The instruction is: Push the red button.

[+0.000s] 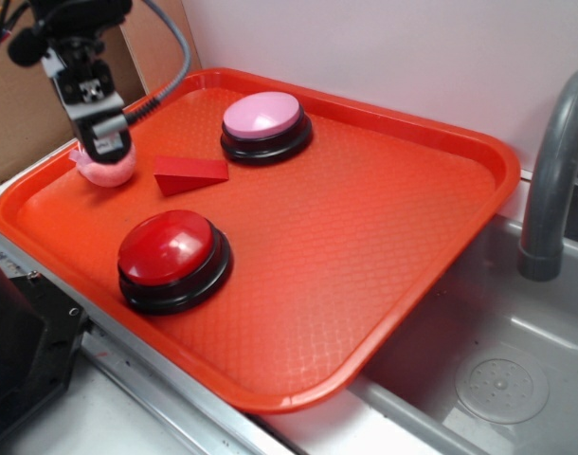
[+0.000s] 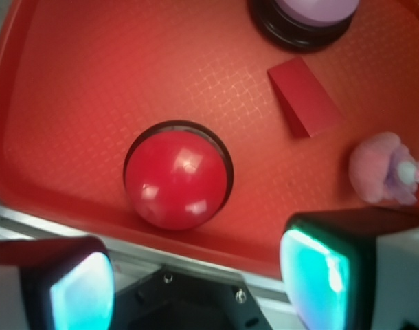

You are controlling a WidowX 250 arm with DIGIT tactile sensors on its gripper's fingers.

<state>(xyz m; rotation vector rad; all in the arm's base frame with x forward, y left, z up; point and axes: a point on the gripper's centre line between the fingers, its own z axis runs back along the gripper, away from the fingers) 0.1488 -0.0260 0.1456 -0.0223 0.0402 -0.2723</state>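
Note:
The red button (image 1: 171, 251), a glossy dark-red dome on a black round base, stands near the front left of the orange tray (image 1: 365, 265). The wrist view shows the red button (image 2: 176, 177) at centre, beyond the gap between my fingers. My gripper (image 1: 103, 147) hangs over the tray's far left corner, behind the button and apart from it, high up and to one side of a pink soft lump (image 1: 107, 172). In the wrist view the gripper (image 2: 199, 282) is open, its two pads wide apart with nothing between them.
A pink-topped button (image 1: 262, 118) stands at the tray's back, and a small red wedge (image 1: 189, 174) lies between it and the red one. A metal sink (image 1: 502, 379) with a grey faucet (image 1: 554, 171) is to the right. Cardboard (image 1: 14, 114) stands behind left.

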